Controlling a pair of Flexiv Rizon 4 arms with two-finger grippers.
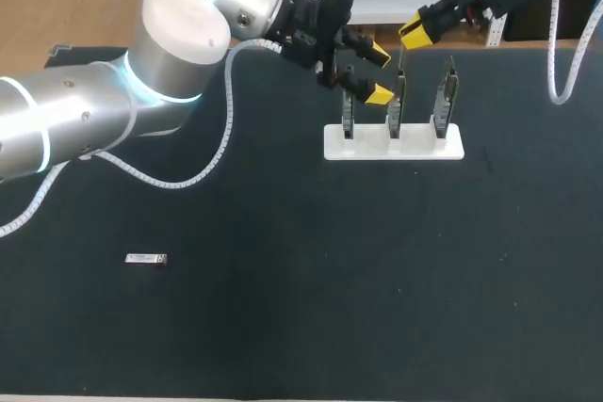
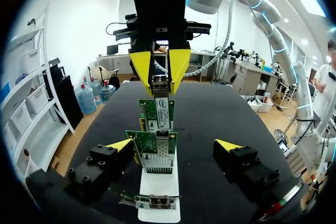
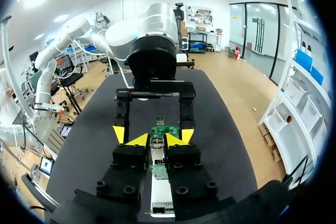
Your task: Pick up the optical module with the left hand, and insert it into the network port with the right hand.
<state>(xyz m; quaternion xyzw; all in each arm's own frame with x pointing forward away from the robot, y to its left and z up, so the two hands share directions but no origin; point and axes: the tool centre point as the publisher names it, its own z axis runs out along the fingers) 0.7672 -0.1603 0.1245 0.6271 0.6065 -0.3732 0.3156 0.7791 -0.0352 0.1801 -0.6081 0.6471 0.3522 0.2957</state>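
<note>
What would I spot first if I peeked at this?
The right gripper pinches a silver optical module above a white stand of three upright network cards at the table's far side. The left gripper hangs open beside them, yellow tips spread. A second module lies alone, front left.

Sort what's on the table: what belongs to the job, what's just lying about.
Job: optical module in the right gripper; network cards standing in the white rack; left gripper, open by the cards.
Lying about: small silver piece, alone on the black table, far from the rack.
</note>
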